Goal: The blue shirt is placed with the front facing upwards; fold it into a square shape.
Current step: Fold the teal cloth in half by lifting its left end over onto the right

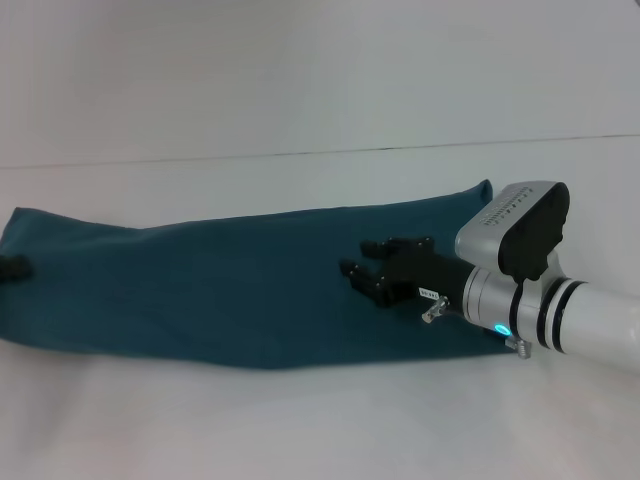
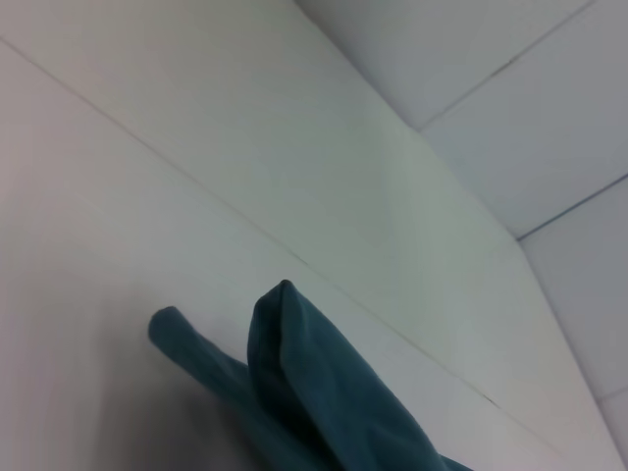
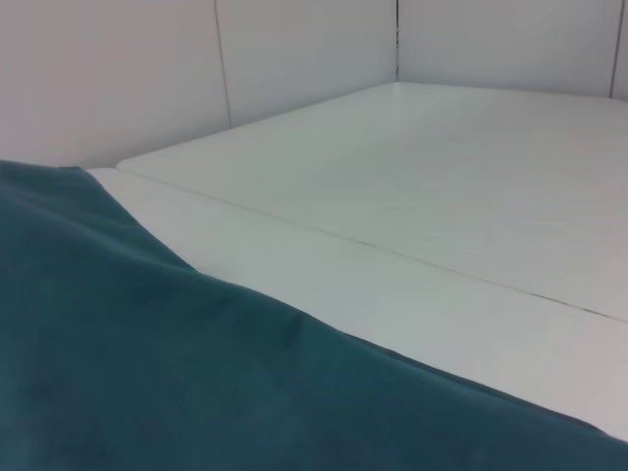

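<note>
White table (image 1: 300, 420), one blue shirt (image 1: 220, 290), two pincers

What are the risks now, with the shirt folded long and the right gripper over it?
1. The right gripper sits low over the blue shirt; dragging could bunch the fabric and spoil the fold.
2. At the shirt's far left end the left gripper is barely visible; a poor hold there could make the next fold uneven.

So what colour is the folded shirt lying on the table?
Plain dark teal-blue cotton shirt, no lettering visible; the head view shows it best.
</note>
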### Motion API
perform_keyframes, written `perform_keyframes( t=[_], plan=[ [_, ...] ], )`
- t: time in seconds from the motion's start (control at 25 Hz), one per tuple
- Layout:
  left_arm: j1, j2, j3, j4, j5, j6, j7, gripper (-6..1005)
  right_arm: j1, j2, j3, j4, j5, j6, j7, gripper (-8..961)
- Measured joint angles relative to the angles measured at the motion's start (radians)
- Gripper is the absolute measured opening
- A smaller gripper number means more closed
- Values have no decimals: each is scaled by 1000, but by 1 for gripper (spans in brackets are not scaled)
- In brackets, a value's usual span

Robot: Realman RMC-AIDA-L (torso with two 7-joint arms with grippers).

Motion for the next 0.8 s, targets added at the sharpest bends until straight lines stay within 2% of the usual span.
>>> perform_keyframes(
  t=[0.56, 0.8],
  plan=[
    [17, 23, -35, 2, -2, -16, 15, 79, -18, -1, 8, -7, 0, 1, -7, 413],
    [-6, 15, -35, 0, -21, 14, 15, 79, -30, -1, 10, -25, 0, -1, -3, 416]
  ],
)
